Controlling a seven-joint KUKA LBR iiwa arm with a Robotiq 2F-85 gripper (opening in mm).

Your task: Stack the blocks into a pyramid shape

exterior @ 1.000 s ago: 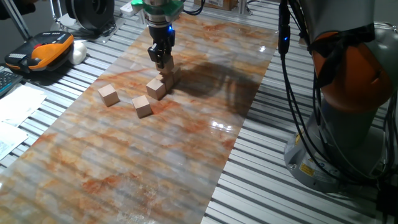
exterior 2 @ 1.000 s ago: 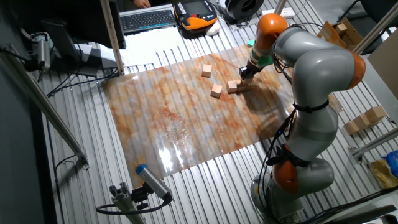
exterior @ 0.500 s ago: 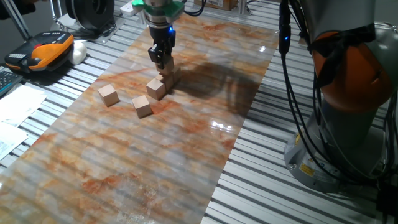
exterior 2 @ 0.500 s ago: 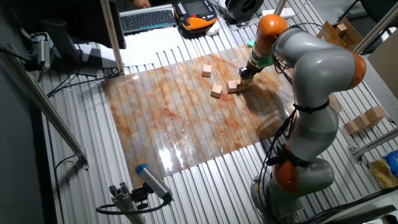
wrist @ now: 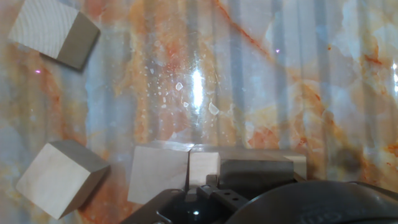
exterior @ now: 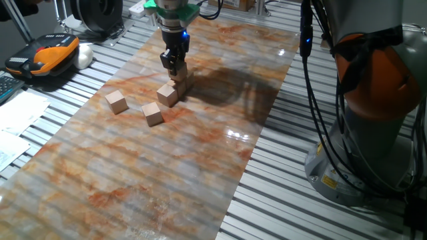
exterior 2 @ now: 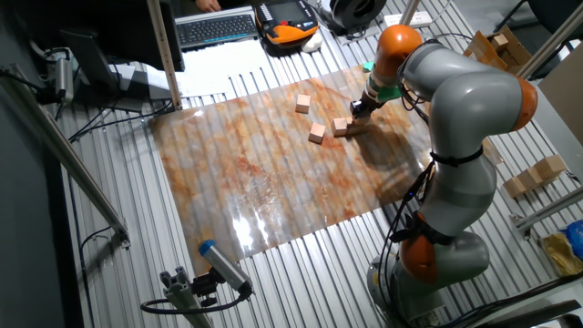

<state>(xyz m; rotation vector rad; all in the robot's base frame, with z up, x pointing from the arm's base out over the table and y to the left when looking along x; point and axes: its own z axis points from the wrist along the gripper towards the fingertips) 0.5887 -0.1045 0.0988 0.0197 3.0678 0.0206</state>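
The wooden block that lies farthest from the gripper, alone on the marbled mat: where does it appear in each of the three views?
One fixed view: the lone block is left of centre, leftmost of the blocks.
The other fixed view: it is upper centre, nearest the keyboard.
Hand view: it is in the top left corner.
Shared landmark: the gripper over the block cluster.

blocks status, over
Gripper low over the block cluster, grip state unclear. Two loose blocks apart on the mat. Nothing in the way.
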